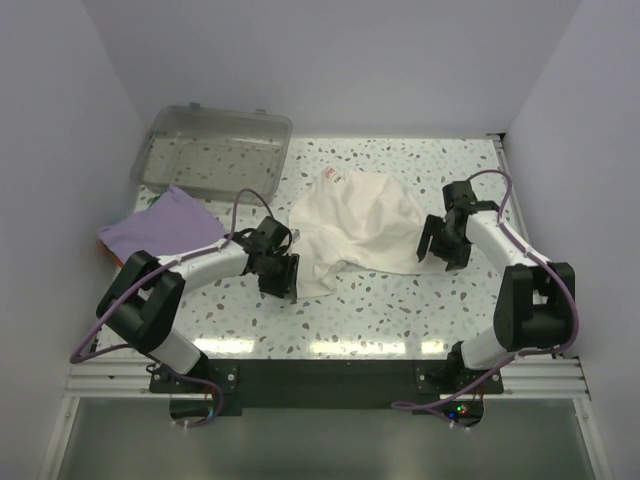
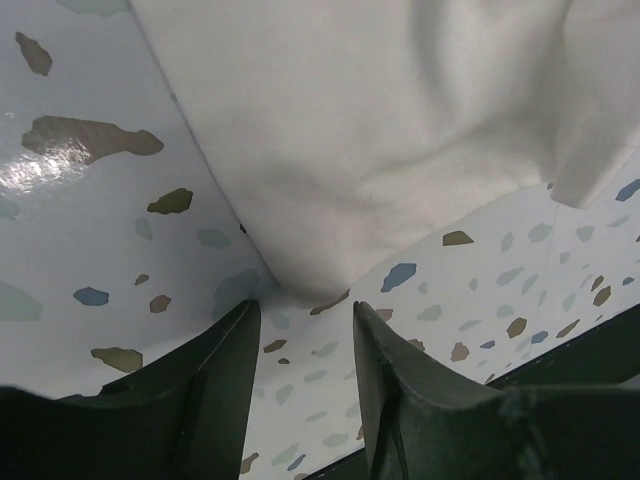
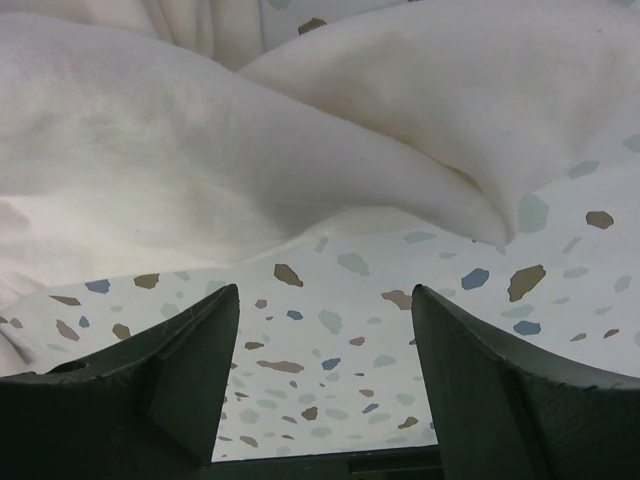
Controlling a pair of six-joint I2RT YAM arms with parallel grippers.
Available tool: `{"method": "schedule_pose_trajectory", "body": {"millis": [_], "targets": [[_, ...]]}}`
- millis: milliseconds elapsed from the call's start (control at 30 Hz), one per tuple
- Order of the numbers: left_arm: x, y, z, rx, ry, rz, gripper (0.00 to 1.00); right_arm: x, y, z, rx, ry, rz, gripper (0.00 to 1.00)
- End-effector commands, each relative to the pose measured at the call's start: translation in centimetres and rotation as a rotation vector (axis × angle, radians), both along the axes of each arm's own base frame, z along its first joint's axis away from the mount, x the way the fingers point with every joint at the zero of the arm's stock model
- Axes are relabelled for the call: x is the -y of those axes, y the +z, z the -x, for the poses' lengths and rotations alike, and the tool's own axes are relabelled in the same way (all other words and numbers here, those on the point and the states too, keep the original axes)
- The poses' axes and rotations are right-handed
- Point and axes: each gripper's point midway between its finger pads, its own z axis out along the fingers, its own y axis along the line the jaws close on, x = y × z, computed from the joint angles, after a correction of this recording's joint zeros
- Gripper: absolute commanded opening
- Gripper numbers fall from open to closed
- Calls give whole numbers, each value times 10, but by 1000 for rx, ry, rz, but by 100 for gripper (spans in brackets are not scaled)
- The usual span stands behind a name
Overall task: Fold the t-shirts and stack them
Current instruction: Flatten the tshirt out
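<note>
Overhead, the purple shirt [image 1: 160,228] lies seemingly folded at the table's [image 1: 400,300] left edge; the cream shirt [image 1: 355,225] sits crumpled mid-table, not yet folded. Left wrist: left gripper [image 2: 305,315] apart, empty, at its corner. Right wrist: right gripper [image 3: 325,300] wide apart, empty, beside it.

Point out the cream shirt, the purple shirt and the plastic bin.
cream shirt [image 1: 360,225], top view, middle of the cloth.
purple shirt [image 1: 165,225], top view, middle of the cloth.
plastic bin [image 1: 210,158], top view, bare floor.

Top external: looking down from above and behind the arm bases, from far off, taking in the whole table [image 1: 400,300].
Left wrist: peering closely past its fingers [image 2: 220,385] at the cream-white t-shirt [image 2: 380,150] just ahead.
Right wrist: peering closely between its fingers [image 3: 170,385], facing the shirt ahead.
Shared: all three are showing the shirt and the tabletop.
</note>
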Motion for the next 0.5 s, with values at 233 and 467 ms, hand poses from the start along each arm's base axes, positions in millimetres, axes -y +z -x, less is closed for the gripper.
{"method": "schedule_pose_trajectory", "body": {"millis": [233, 467], "targets": [[4, -8, -13, 57, 6, -52, 41, -6, 9, -4, 45, 1, -29, 73], [1, -24, -8, 18, 10, -89, 33, -6, 10, -2, 51, 0, -33, 73]]}}
